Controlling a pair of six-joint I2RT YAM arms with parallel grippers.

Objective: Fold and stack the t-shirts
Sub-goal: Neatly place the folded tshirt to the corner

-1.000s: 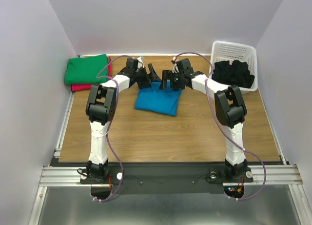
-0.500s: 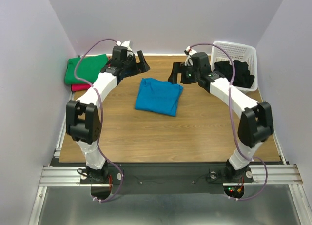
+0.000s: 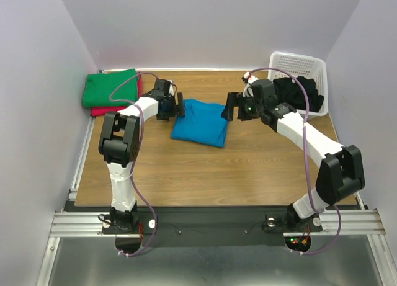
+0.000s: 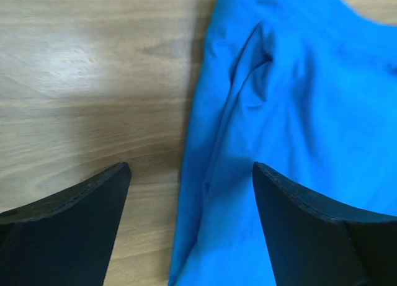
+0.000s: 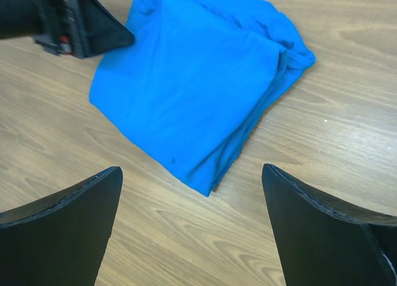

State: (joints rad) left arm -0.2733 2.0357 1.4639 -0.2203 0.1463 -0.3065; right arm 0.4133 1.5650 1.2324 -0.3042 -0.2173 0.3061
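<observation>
The folded green cotton shirt (image 3: 110,87) covers most of the red-pink shirt (image 3: 98,111), only a thin strip showing at the lower and right edges. The left wrist view's right edge cuts off the bright turquoise-blue shirt (image 4: 298,131).

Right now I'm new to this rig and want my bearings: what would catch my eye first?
The folded bright turquoise-blue cotton t-shirt lies mid-table, flanked by the open left pincer and open right pincer. A folded green t-shirt sits on a red-pink t-shirt in the far left corner; black t-shirts lie in the white plastic lattice basket at far right.
</observation>
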